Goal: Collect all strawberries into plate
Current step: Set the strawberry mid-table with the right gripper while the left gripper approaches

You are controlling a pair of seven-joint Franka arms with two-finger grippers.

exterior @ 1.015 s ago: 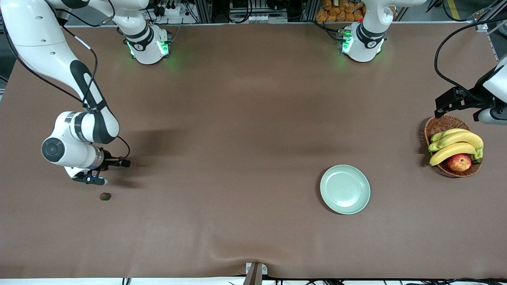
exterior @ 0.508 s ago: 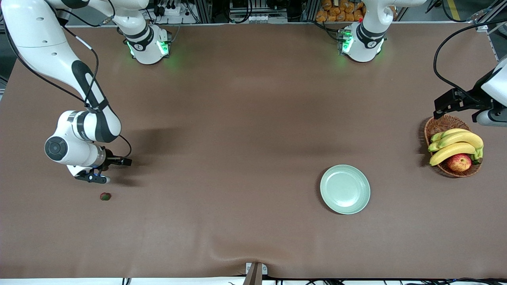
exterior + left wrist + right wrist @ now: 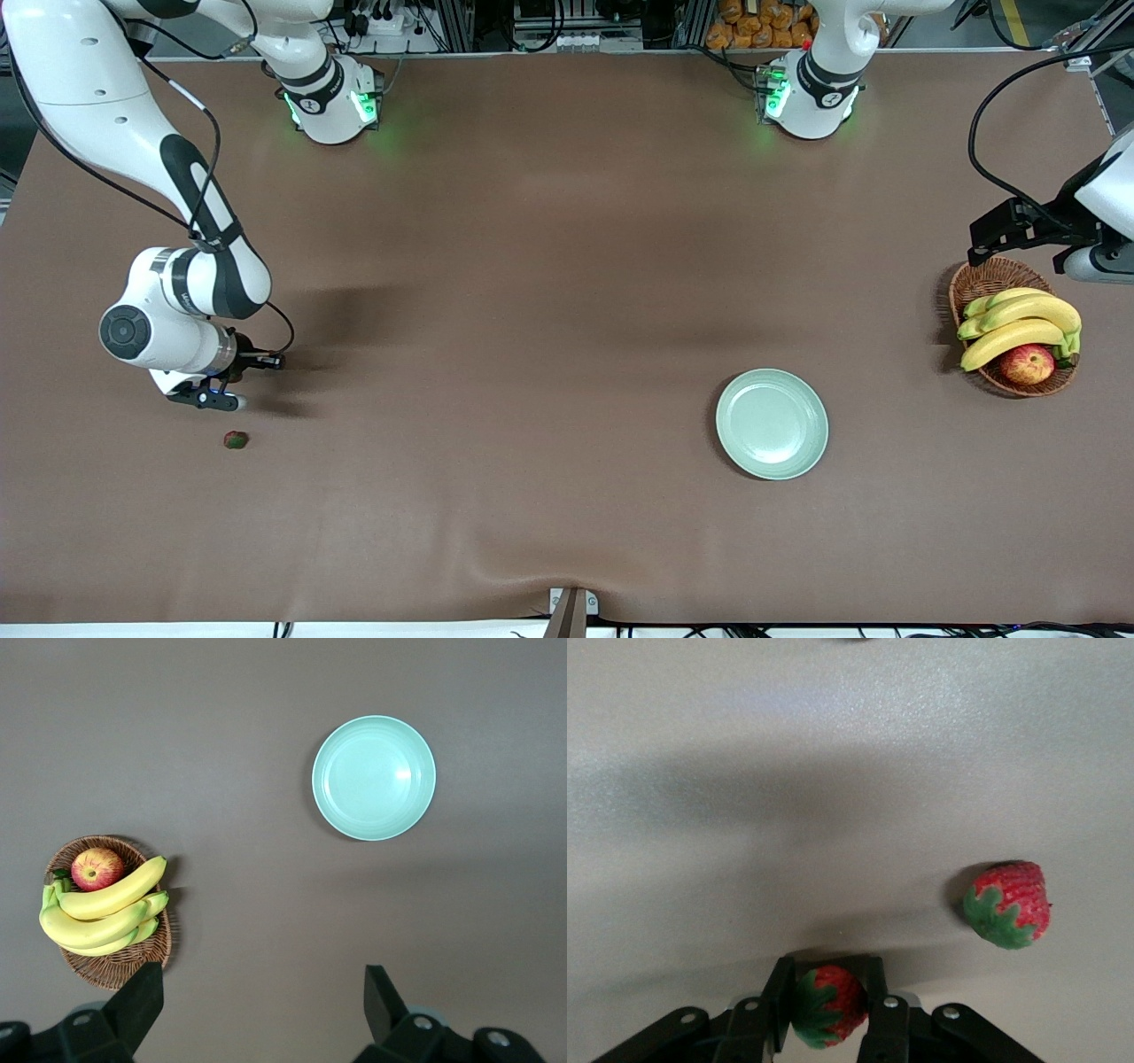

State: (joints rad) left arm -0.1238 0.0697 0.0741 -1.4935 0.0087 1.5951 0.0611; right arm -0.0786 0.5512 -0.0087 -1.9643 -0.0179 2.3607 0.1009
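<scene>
**A:** Right wrist view first: the right gripper (image 3: 828,1005) has its fingers pressed together on one strawberry (image 3: 826,1005), red body and green cap pinched between the two pads. A second strawberry (image 3: 1007,904) lies loose on the table (image 3: 833,771) just beside it.

**B:** And from the front camera?

**A:** The right gripper (image 3: 232,379) is low at the right arm's end of the table (image 3: 532,266), roughly midway between the robots' edge and the camera's edge. One loose strawberry (image 3: 236,439) shows a little nearer the camera's edge than the gripper. The third berry I can't find in any picture (possibly hidden under the arm).

**B:** The plate?

**A:** The plate (image 3: 772,424) sits toward the left arm's end, closer to the camera's edge, well apart from the berries. Nothing lies in it, and the left wrist view shows the plate (image 3: 374,777) bare too.

**B:** The left arm?

**A:** Waiting. The left gripper (image 3: 261,1014) hangs with its fingers wide apart, holding nothing, above the stretch beside the wicker basket (image 3: 983,282) of bananas (image 3: 1019,323) and an apple (image 3: 1027,363).

**B:** So progress?

**A:** Early, I'd judge: no berry delivered, the first only just gripped. It has to be lifted and carried the table's length, then the others fetched.
</scene>
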